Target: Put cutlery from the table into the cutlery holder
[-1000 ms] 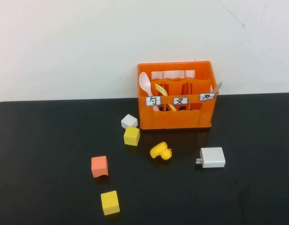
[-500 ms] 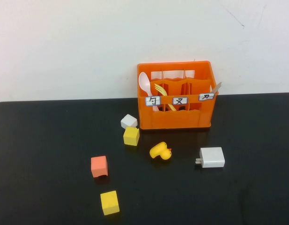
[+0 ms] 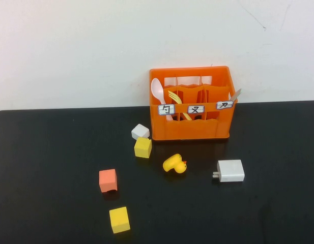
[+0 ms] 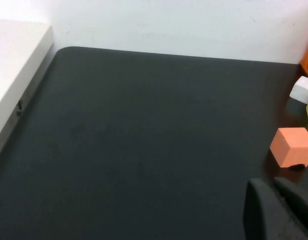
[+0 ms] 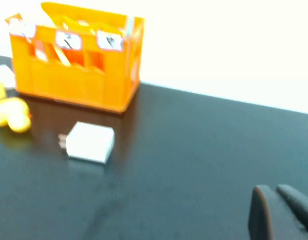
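White wall is backing the black table (image 3: pixel 55 152). I'm seeing the spoon (image 3: pixel 158 92), fork (image 3: pixel 176 99) and knife (image 3: pixel 234 95) standing in the orange holder (image 3: pixel 191 128) at the far edge; cubes (image 3: pixel 108 180), duck (image 3: pixel 175 164) and charger (image 3: pixel 230 170) are lying in front. Left gripper (image 4: pixel 278 210) and right gripper (image 5: pixel 281 212) are hanging well above bare tabletop, fingers closed, holding nothing.

Black table (image 3: pixel 55 152); crate (image 3: pixel 192 129), cubes, duck, charger
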### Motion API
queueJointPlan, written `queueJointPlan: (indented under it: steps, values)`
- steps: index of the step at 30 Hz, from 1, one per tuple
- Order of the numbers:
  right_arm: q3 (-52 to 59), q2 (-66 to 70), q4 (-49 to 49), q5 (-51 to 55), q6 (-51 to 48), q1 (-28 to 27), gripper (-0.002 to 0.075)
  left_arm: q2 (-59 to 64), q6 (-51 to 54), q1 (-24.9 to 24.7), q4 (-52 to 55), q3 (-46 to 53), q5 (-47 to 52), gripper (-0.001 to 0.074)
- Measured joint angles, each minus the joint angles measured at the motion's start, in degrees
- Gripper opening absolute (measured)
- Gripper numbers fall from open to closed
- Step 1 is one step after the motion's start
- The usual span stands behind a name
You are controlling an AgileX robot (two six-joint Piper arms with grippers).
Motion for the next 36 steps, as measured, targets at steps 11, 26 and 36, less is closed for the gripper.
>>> queueJointPlan:
  steps: [11, 26, 36]
  values:
    - [-0.5, 0.0, -1.6, 5.7, 7.3, -1.0, -0.0002, 0.0, 0.0, 0.0, 0.0, 0.0, 0.0, -0.0001]
    - [-0.6, 0.0, -1.9, 6.1, 15.6, -8.0, -0.0002, 0.0, 0.0, 0.0, 0.0, 0.0, 0.2, -0.0001]
    - [-0.6, 0.0, -2.0, 6.1, 12.1, -7.8, -0.0002, 0.0, 0.0, 0.0, 0.0, 0.0, 0.2, -0.0001]
